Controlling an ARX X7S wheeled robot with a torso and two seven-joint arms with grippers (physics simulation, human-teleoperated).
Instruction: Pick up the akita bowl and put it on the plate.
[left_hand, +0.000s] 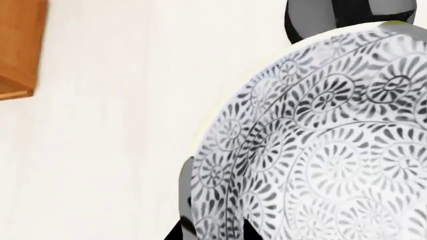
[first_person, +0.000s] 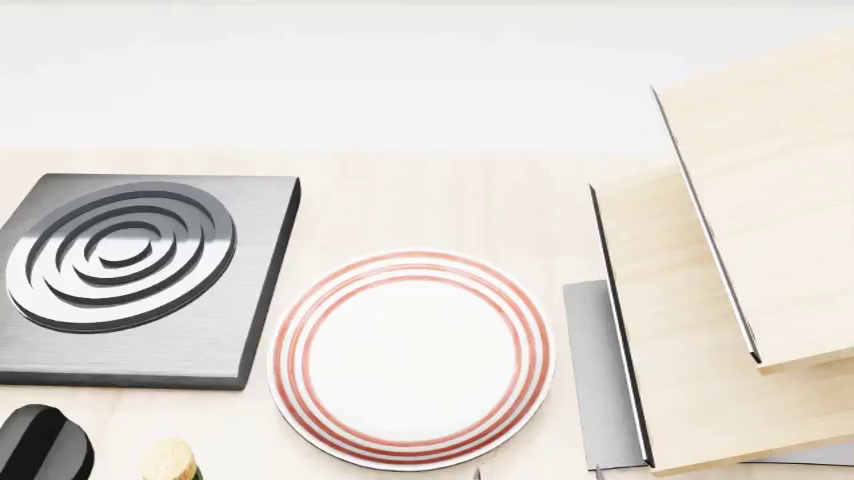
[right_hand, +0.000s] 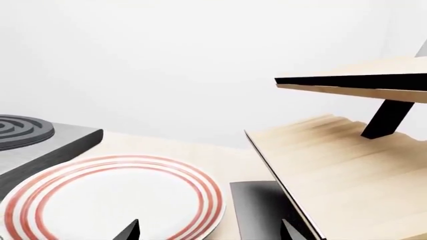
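Observation:
The akita bowl (left_hand: 333, 150), grey-and-white floral with a pale rim, fills much of the left wrist view. My left gripper (left_hand: 213, 233) is shut on its wall, one dark finger (left_hand: 179, 231) outside and one inside. The bowl does not show in the head view. The plate (first_person: 411, 358), white with thin red rings, lies flat on the light wooden counter at the middle front. My right gripper (right_hand: 208, 233) hangs open just above the plate's (right_hand: 113, 200) near right edge, with nothing between its fingertips.
A square dark grey burner (first_person: 134, 275) lies left of the plate. A tiered wooden shelf (first_person: 747, 250) with a grey base (first_person: 594, 380) stands to the right. A black rounded object (first_person: 40, 445) and a cork top (first_person: 167, 462) sit at the front left.

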